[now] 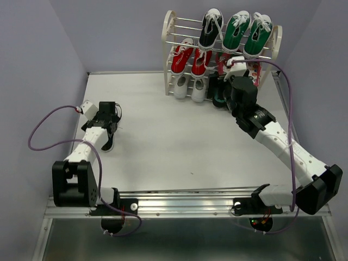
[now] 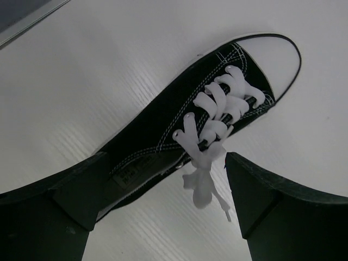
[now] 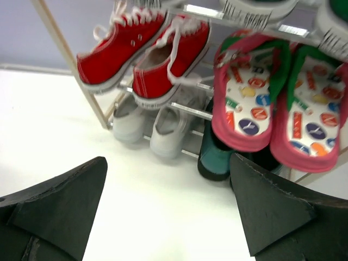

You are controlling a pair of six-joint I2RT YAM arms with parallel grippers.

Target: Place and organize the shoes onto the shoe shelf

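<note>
One black sneaker [image 2: 179, 122] with white laces and a white toe cap lies on the table at the left [image 1: 109, 142]. My left gripper [image 1: 109, 129] hovers over its heel end, open [image 2: 166, 182]; its left finger hides the heel and the lace bow hangs between the fingers. The cream shoe shelf [image 1: 169, 49] stands at the back. It holds the other black sneaker [image 1: 210, 28] on top, the red pair [image 1: 189, 58] in the middle [image 3: 141, 49] and the white pair [image 1: 188, 87] at the bottom [image 3: 149, 122]. My right gripper [image 1: 232, 81] is open and empty [image 3: 168, 185], facing the shelf's right half.
Green sneakers [image 1: 247, 31] sit on the top tier at the right. Pink patterned shoes [image 3: 272, 92] hang on the middle tier, with dark green boots [image 3: 215, 155] below them. Purple cables loop from both arms. Grey walls close in the table.
</note>
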